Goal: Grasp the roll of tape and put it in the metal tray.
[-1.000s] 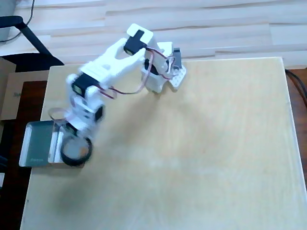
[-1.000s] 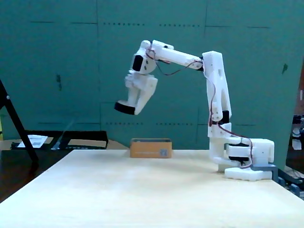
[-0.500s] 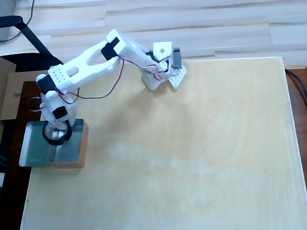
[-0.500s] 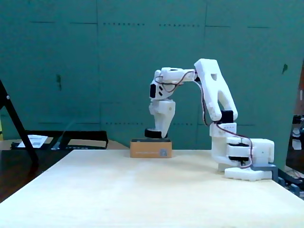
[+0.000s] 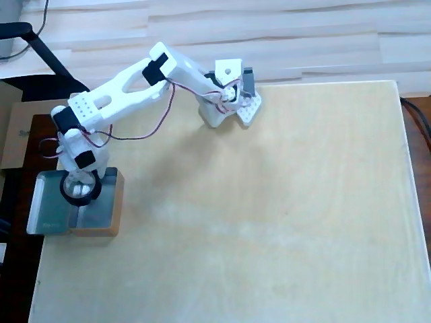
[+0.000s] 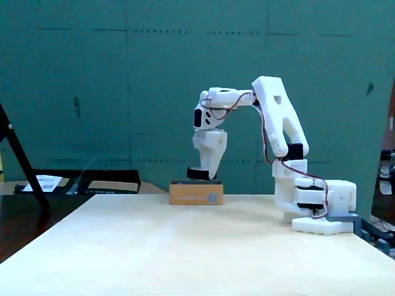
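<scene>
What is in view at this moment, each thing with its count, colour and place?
roll of tape: one, black, held just above the tray's rim at the table's left edge in the overhead view.
metal tray: one, shiny steel in a brown cardboard box, at that left edge.
table: one, pale wood, filling most of the overhead view.
chair: one, black, top left, off the table.
arm: one, white, base at the table's far edge, reaching over the tray.
gripper: one, white, jaws closed on the tape.

arm (image 5: 128,87) | reaches left in overhead view; end effector (image 5: 79,192) points down, fingers clamped
</scene>
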You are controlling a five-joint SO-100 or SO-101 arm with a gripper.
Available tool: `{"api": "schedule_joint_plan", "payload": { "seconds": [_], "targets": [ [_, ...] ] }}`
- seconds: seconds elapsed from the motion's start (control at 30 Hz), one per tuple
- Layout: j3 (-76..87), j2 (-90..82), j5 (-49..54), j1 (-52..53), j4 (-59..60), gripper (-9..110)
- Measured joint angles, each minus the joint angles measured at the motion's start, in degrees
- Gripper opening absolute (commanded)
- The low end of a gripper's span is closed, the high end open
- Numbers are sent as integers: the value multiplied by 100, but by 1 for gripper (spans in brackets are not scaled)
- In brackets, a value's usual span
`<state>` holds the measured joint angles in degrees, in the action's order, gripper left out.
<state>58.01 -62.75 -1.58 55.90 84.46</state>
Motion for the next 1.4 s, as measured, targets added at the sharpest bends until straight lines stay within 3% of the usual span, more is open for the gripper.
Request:
{"api": "schedule_joint_plan", "payload": {
  "seconds": [0.13, 0.43, 0.83, 0.97, 1.23, 1.4],
  "targets": [
    [0, 0, 88, 9, 0, 14],
    [-888, 0, 193, -237, 211, 15],
    [-5282, 0, -123, -2558, 387, 14],
    [-6354, -9, -123, -3604, 396, 3],
    [-6882, -9, 264, -4860, 396, 0],
    [-6882, -44, 378, -5089, 396, 0]
  ]
}}
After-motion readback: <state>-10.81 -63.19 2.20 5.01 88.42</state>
